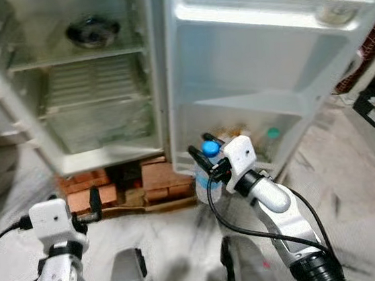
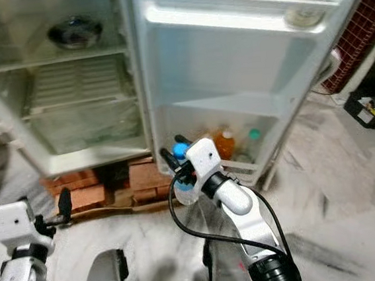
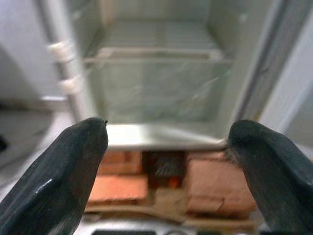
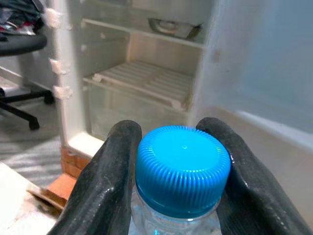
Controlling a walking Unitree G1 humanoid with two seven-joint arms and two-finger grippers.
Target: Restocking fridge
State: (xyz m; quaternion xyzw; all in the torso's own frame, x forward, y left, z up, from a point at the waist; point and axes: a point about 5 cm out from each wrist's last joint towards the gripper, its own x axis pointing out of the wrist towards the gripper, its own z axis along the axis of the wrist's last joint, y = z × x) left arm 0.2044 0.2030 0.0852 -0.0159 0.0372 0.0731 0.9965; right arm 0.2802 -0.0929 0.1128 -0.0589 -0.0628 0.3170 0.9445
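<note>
A clear bottle (image 4: 181, 196) with a blue cap is pinched at the neck by the fingers of the right gripper (image 1: 206, 162), held low before the open fridge door (image 1: 261, 73); it is not yet shelved. A few bottles are seen in the bottom door shelf (image 2: 241, 150); a metal bowl (image 1: 92, 31) sits on an upper shelf inside; much space remains, so restocking is judged early. The left gripper (image 3: 166, 161) is held with fingers spread, holding nothing. No writing can be read.
</note>
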